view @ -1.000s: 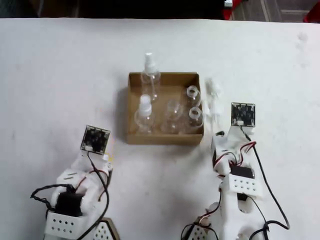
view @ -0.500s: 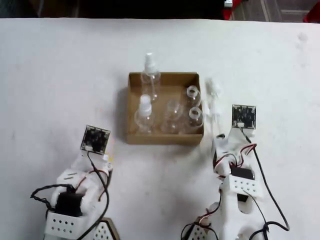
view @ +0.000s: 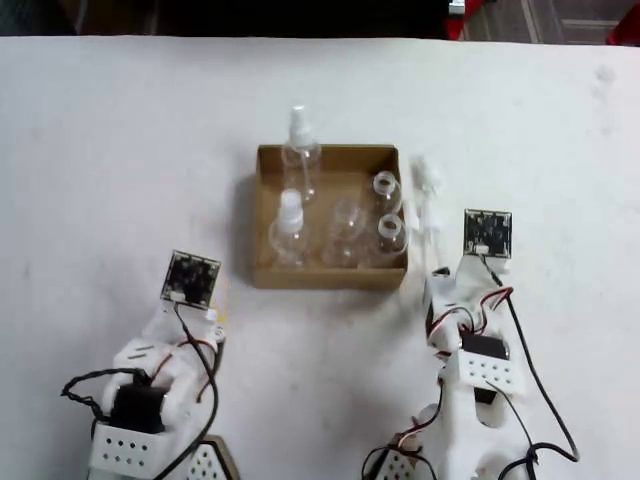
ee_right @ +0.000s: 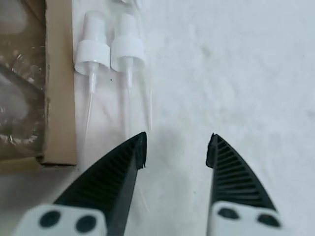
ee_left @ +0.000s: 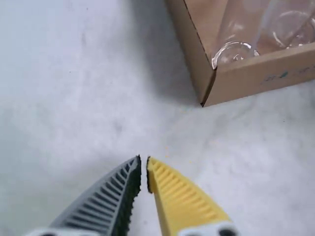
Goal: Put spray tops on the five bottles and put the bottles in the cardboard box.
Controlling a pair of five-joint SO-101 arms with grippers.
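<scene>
I count five clear plastic bottles (view: 346, 228) standing in the brown cardboard box (view: 330, 278): two wear fitted white spray tops (view: 291, 205) and three are open-necked. Two loose white spray heads (ee_right: 92, 51) with thin tubes lie side by side just beside the box. The box's small print is unreadable. My left pincer (ee_left: 143, 166) is nearly closed and empty. My right pincer (ee_right: 176, 145) is spread wide, empty, over the white table (view: 120, 150).
</scene>
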